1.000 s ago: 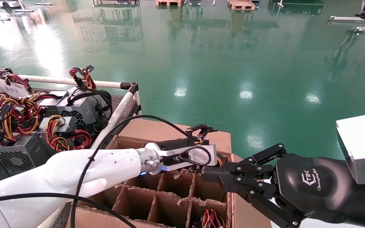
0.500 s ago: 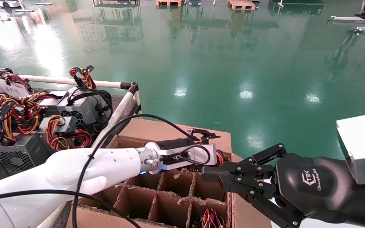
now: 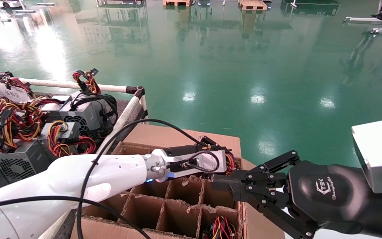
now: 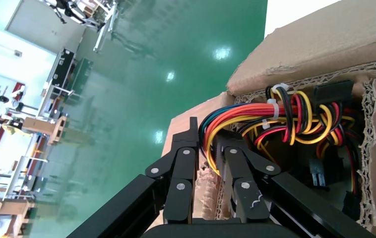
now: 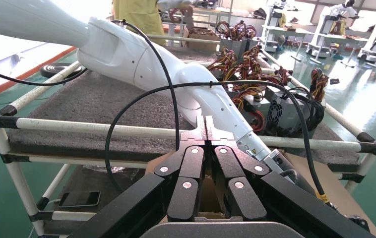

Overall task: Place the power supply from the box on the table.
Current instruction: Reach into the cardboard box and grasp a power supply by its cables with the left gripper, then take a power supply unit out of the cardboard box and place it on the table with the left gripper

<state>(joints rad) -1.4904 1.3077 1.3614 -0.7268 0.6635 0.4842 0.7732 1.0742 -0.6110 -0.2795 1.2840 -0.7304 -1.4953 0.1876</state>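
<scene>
Down in the far right corner cell of the box [image 3: 177, 136]: left jaws, pinched nearly shut on the looped red, yellow and orange wires [image 4: 275, 119] of the power supply. Metal body hidden below the divider; only the wire bundle on show, poking above the cell rim beside the left wrist. Just beside the box's right wall: right jaws, closed on nothing, hovering idle.

Off to the left, right beside the box: worktop [image 3: 124, 106], grey felt inside white rails, crowded with other units [image 3: 78, 116] and tangled cables.

Likely step: lifting the supply out by its wires.

Risks, as judgement only:
- Held by wires alone, so could slip free or swing hard once clear of the cell.
- Could snag a loop or connector on the ragged divider and drag cardboard, or the whole box, upward.
- Could strain the wires under the hidden body's weight.
- Could clip the near rail or catch cables of parked units on the way across.
- Could brush the right jaws, close by.
</scene>
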